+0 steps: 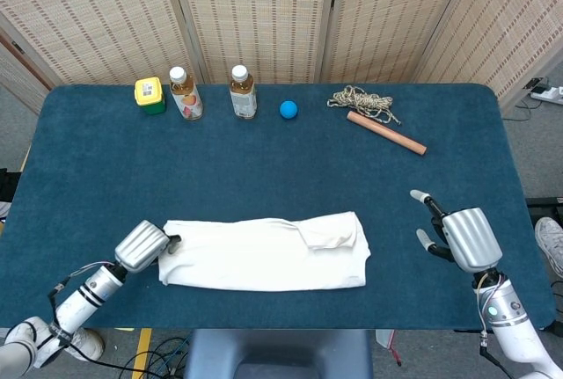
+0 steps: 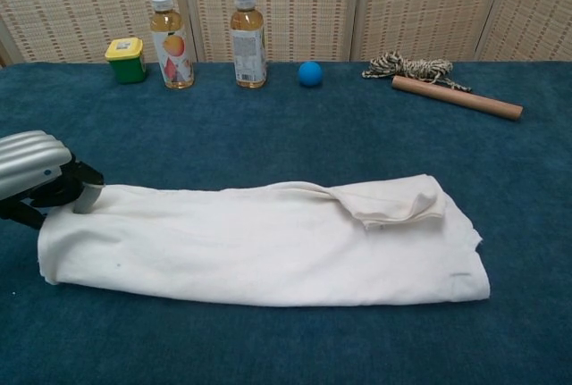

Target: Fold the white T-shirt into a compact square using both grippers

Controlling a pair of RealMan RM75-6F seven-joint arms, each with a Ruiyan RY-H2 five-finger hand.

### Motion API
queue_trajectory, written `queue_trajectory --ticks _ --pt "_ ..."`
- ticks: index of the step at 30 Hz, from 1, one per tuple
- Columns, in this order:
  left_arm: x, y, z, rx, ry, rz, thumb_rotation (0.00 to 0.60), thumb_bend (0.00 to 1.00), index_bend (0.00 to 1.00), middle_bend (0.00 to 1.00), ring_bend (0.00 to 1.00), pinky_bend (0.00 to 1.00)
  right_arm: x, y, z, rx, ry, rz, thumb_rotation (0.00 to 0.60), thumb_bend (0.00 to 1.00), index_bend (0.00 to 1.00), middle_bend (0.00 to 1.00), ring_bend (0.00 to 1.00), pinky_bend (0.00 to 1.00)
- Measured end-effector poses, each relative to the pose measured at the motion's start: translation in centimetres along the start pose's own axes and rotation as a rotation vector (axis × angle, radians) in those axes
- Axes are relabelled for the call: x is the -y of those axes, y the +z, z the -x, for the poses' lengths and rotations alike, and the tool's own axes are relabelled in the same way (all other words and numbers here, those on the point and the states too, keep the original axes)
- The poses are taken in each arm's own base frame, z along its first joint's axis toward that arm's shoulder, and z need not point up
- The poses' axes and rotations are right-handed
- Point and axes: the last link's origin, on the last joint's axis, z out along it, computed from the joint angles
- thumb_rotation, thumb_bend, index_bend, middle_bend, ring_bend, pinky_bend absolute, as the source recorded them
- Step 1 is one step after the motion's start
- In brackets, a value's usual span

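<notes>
I see the T-shirt (image 1: pixel 268 251) lying as a long band from left to right on the near counter (image 1: pixel 264 168), my left hand (image 1: pixel 142 245) pinching its left end, while my right hand (image 1: pixel 457 236) waits open, well apart from its right end.

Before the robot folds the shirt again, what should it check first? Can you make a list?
1. Left hand has the T-shirt at its left end: ok, fingers are at the edge, though the grip itself is hidden.
2. Right hand ready on the shirt: not ok, it sits apart to the right, holding nothing.
3. Shirt lies as a long flat strip: ok.
4. Bunched sleeve near the right end smoothed: not ok.
5. Bottles, ball and stick out of the way: ok, all at the far edge.
</notes>
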Motion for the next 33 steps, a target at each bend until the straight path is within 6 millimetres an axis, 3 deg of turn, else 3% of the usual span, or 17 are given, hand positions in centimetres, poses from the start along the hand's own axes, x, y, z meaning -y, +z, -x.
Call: queue_trajectory --ticks 12,25,33 --pt "2.7 -5.2 -0.6 0.022 -0.003 -0.132 0.6 0.5 0.68 0.95 0.85 1.0 1.2 0.5 0.1 -0.012 0.014 -0.038 0.6 0.35 0.2 0.93 0.94 0.97" --pt "8.3 -11.6 -2.1 0.094 0.098 -0.323 0.6 0.5 0.68 0.95 0.85 1.0 1.8 0.9 0.4 -0.02 0.031 -0.055 0.6 0.35 0.2 0.93 0.94 0.97" --pt "7.6 -11.0 -2.5 0.087 0.07 -0.308 0.6 0.5 0.67 0.95 0.85 1.0 1.4 0.6 0.1 -0.036 0.039 -0.048 0.6 0.35 0.2 0.93 0.94 0.97"
